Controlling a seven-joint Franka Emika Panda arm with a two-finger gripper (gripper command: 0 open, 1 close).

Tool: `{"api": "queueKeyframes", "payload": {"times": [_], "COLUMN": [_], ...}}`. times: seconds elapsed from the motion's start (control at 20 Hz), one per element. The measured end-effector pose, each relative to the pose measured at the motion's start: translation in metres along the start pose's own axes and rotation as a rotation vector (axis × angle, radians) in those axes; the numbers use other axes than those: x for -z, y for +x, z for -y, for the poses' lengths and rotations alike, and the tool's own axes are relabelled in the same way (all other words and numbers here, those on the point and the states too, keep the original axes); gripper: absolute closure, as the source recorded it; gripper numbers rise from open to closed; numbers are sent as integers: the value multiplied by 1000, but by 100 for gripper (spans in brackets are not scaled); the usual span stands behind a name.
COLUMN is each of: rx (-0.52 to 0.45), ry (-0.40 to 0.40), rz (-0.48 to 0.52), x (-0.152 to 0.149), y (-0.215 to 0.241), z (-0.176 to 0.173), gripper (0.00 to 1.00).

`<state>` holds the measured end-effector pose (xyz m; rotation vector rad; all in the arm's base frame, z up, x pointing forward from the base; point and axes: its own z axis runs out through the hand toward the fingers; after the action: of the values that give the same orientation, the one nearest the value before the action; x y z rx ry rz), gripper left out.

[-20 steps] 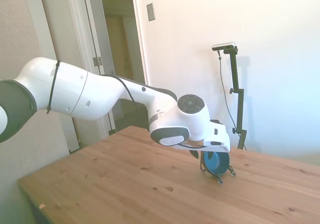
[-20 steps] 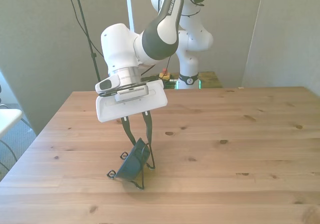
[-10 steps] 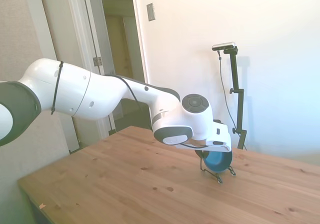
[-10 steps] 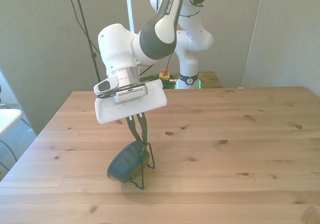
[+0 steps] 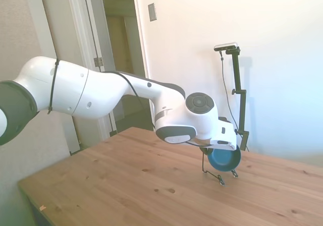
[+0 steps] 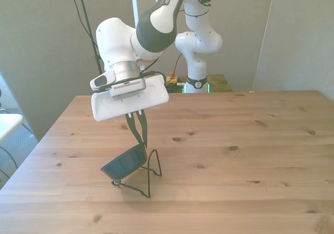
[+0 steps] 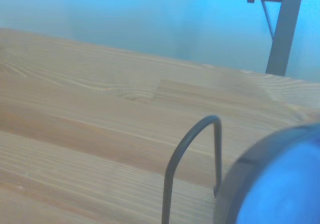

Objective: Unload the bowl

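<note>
The blue bowl (image 6: 125, 163) hangs tilted from my gripper (image 6: 142, 143), whose fingers are shut on its upper rim. It sits low over the table beside the thin black wire stand (image 6: 153, 163), toward the front view's left of the stand's upright loop. In the side view the bowl (image 5: 225, 158) shows its round face just under the white hand, above the stand (image 5: 214, 174). The wrist view shows the bowl's edge (image 7: 275, 184) next to one wire loop (image 7: 192, 149).
The wooden table (image 6: 250, 150) stretches wide to the front view's right of the stand. The table runs on below the stand to the bottom of the front view. The robot's base (image 6: 197, 82) stands behind the far edge.
The gripper has risen and shifted to the front view's left with the bowl. The bowl has come out from against the stand's upright loop and tipped more level.
</note>
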<state>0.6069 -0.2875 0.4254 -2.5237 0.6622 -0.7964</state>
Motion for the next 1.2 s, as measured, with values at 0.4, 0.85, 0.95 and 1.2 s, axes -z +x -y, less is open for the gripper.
{"api": "queueKeyframes", "payload": {"times": [0.4,0.85,0.95,1.2], "rx": [-1,131,159,161], "ry": [9,-130,-173,-254], "rz": [-6,91,131,211], "x": [50,41,24,-5], "y": [-19,-140,-168,-211], "z": [14,58,79,110], "gripper": [100,100,100,100]}}
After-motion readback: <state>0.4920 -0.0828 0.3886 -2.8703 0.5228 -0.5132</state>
